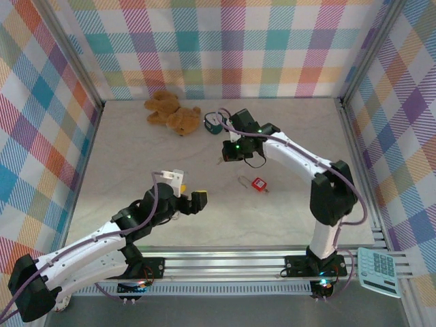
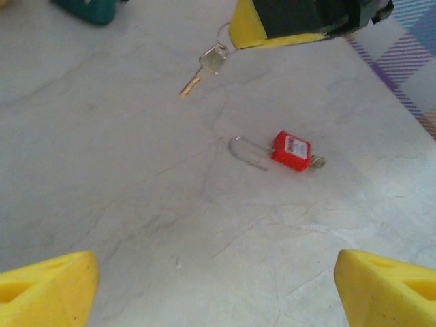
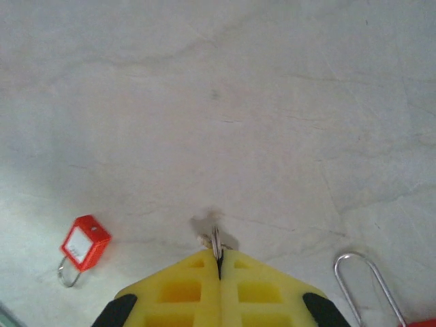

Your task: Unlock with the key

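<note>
The key (image 2: 204, 66) dangles from its ring below my right gripper (image 2: 272, 30), slanting down well above the table. In the right wrist view the yellow fingers (image 3: 177, 293) are pressed together with the thin metal of the key (image 3: 216, 242) pinched at their tip. A red padlock (image 2: 291, 151) lies flat on the table, its silver shackle (image 2: 246, 151) pointing left. It sits between the two arms in the top view (image 1: 257, 183). My left gripper (image 1: 191, 193) hovers open, near side of the padlock, yellow fingertips (image 2: 54, 286) wide apart with nothing between them. A second red padlock (image 3: 85, 242) lies beside the right gripper.
A brown teddy bear (image 1: 174, 112) and a small teal object (image 1: 213, 122) lie at the back of the table. Plaid walls close in three sides. A calculator (image 1: 379, 271) rests off the table at the near right.
</note>
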{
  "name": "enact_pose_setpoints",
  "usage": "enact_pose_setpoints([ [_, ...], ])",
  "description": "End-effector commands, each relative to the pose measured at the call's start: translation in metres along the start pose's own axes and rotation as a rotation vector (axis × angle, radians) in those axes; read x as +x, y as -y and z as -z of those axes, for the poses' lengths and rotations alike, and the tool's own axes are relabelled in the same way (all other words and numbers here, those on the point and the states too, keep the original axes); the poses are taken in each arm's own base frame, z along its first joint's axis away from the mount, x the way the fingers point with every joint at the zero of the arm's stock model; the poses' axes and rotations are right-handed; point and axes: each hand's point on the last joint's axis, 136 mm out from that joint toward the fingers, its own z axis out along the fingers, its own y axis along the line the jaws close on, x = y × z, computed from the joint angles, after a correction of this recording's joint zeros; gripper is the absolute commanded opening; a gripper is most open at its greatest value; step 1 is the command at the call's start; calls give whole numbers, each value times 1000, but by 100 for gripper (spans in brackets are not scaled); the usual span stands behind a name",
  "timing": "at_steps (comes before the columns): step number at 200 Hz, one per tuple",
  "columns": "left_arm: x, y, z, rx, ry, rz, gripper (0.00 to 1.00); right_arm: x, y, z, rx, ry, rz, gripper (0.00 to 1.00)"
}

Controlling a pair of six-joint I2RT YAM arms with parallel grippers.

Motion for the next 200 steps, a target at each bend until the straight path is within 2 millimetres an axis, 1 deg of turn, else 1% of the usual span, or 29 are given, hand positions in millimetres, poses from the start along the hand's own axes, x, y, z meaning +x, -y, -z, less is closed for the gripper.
enact_pose_setpoints([
  [1,-40,32,7,150,205,-153,88,-2,-8,33,36,40,13,1],
  [9,-46,37,8,173,255,-202,87,-2,-16,43,26,58,27,1],
  [18,-51,48,10,222,313,-292,85,-1,-22,52,14,71,32,1],
  [26,-52,56,10,260,352,-354,85,-1,-28,61,0,83,41,1],
  [46,-51,66,6,292,381,-507,87,3,-41,82,-31,109,60,1],
  [62,-54,73,3,309,386,-547,88,9,-51,95,-67,121,68,1],
  [80,-55,79,-4,323,363,-585,85,17,-62,108,-107,125,79,1],
  [99,-58,79,-9,306,361,-608,82,24,-72,122,-145,142,84,1],
  [118,-62,79,-16,290,361,-611,79,32,-79,133,-177,148,84,1],
  [140,-67,79,-21,282,386,-584,75,40,-83,140,-197,150,87,1],
  [149,-70,81,-22,289,401,-569,71,42,-85,142,-205,149,88,1],
  [166,-73,85,-25,304,405,-553,58,46,-87,143,-214,147,90,1],
  [184,-76,87,-27,308,418,-543,50,49,-90,144,-229,145,84,0],
  [200,-80,87,-28,301,430,-536,49,52,-94,144,-249,139,82,0],
])
